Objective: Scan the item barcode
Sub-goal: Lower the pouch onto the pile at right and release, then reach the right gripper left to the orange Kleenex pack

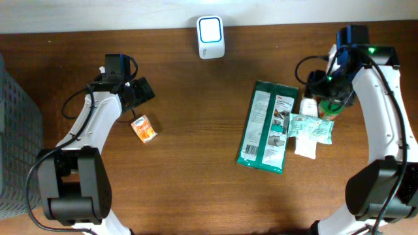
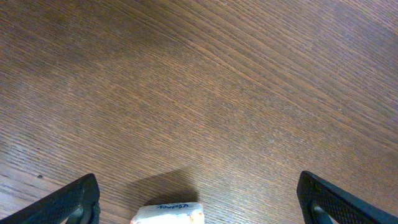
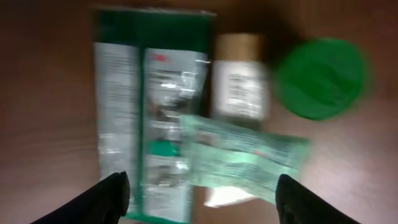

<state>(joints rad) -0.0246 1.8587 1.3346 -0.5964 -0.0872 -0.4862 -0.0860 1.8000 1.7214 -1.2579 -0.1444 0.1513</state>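
The right claw (image 3: 205,198) hangs spread wide and empty over a cluster of goods, its own view blurred. Straight beneath it lies a pale green sachet (image 3: 245,158), overlapping the large green flat pack (image 3: 149,99) on its side away from the other arm, with a small white-labelled bottle (image 3: 239,87) and a green-lidded jar (image 3: 320,78) just beyond. The left claw (image 2: 199,200) is likewise released, and the small orange packet (image 1: 144,128) sits low between its fingers. Which item is meant I cannot tell. For a clean pick, take one thing alone — the sachet by a free edge, not the pack under it — then turn its barcode toward the white scanner (image 1: 210,37), well ahead of both claws at the far edge of the table (image 1: 196,163). Bare wood between the claws leaves room; a grey mesh bin (image 1: 10,130) stands outside the left arm.
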